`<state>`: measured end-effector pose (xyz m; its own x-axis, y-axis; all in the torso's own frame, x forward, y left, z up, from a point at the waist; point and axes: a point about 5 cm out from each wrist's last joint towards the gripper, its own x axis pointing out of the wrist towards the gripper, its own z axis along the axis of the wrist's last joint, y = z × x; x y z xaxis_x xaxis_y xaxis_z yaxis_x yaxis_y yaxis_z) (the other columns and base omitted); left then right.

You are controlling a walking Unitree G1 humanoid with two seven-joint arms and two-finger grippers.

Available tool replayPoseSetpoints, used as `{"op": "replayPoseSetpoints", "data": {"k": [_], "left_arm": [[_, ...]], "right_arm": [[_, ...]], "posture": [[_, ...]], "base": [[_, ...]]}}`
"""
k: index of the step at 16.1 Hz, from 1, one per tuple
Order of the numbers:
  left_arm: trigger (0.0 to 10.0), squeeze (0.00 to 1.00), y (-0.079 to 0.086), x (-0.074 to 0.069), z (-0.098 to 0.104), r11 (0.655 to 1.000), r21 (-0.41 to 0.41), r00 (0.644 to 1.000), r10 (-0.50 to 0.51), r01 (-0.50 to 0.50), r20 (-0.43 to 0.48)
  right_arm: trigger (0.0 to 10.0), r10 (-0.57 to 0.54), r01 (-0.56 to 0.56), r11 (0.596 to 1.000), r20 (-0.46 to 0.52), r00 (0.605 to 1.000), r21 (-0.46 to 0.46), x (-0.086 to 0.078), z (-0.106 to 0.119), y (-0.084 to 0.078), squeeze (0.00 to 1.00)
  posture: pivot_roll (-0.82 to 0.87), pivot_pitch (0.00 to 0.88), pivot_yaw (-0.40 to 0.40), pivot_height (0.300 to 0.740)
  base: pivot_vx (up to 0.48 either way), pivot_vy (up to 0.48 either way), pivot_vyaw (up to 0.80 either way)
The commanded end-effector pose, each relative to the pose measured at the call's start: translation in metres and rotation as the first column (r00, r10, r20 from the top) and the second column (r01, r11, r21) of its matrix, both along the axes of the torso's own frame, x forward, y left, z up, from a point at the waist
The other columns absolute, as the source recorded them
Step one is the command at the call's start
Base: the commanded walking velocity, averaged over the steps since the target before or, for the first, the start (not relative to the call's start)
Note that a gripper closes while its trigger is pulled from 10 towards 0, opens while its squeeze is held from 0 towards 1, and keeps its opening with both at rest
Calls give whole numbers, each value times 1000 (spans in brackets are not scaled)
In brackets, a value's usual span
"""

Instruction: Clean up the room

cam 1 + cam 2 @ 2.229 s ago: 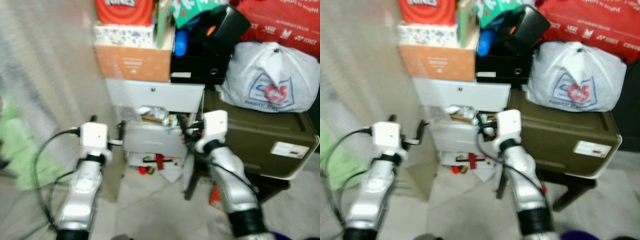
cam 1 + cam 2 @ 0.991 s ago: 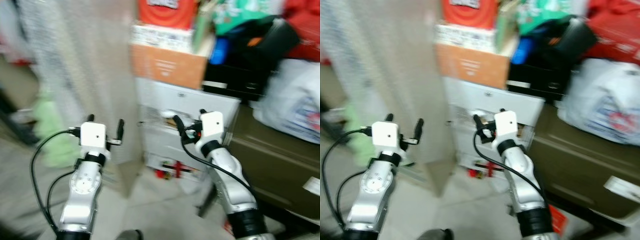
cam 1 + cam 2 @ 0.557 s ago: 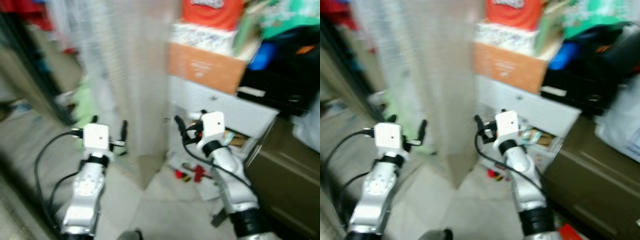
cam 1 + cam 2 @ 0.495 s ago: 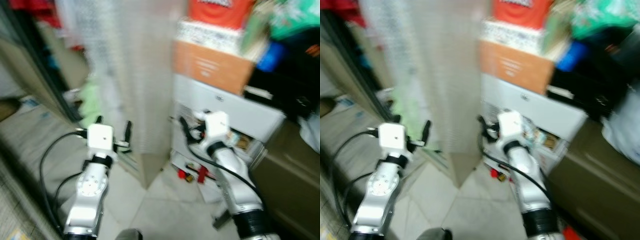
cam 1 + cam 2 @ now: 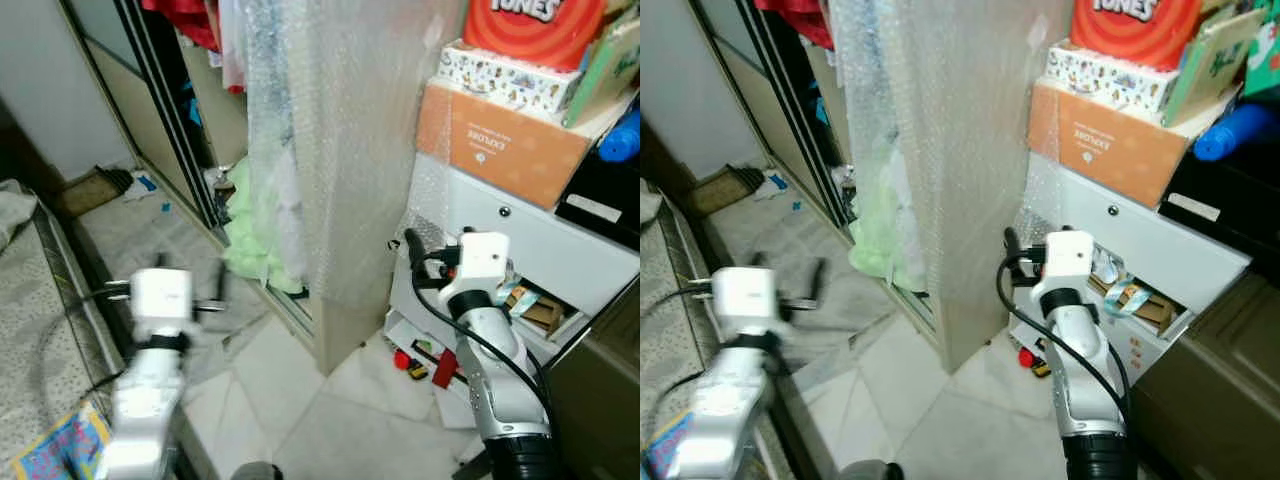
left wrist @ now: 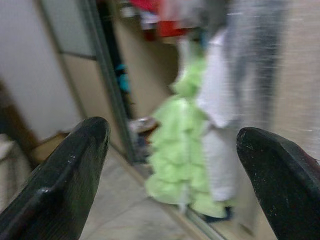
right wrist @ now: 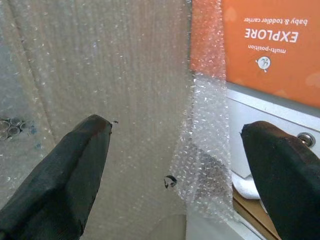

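Green fabric heap (image 6: 182, 150) well beyond left pincer (image 6: 175, 165) (fingers spread, nothing held).

Silver left arm (image 5: 150, 370): motion-blurred. Pale green ruffled cloth heap (image 6: 182, 145) ahead of left gripper (image 6: 177, 165): blurred. Red round tub (image 5: 535, 25) above right gripper (image 7: 175, 165): cut off.

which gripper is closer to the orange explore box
Right. The right gripper hangs open just below and to the left of the orange box, by the bubble wrap. The left gripper, also open, is far off to the left, over the floor.
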<state>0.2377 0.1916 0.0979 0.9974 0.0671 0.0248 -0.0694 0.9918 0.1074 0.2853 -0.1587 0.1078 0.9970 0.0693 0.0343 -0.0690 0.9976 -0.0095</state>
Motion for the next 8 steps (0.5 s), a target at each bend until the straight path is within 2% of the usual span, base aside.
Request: {"op": "replayPoseSetpoints", "data": {"k": [1,2,3,8], "left_arm": [[10000,0,9,0,0,999,-2,999,51,-51,-2],[10000,0,15,1,-3,994,-20,995,104,-104,-9],[10000,0,15,2,-2,993,-19,993,114,-114,-7],[10000,0,6,15,6,993,-4,992,117,-117,42]], "right_arm": [[10000,3,-3,1000,-5,1000,10,1,-3,4,0],[10000,3,-3,1000,-11,1000,8,4,-4,5,0],[10000,3,-3,1000,-9,1000,7,6,-3,5,0],[10000,25,-25,1000,21,999,-18,22,4,10,0]], "posture": [[-50,0,36,740],[-44,0,26,740],[-43,0,22,740],[-46,0,-2,740]], "base": [[0,0,0],[0,0,0],[0,0,444],[0,0,800]]}}
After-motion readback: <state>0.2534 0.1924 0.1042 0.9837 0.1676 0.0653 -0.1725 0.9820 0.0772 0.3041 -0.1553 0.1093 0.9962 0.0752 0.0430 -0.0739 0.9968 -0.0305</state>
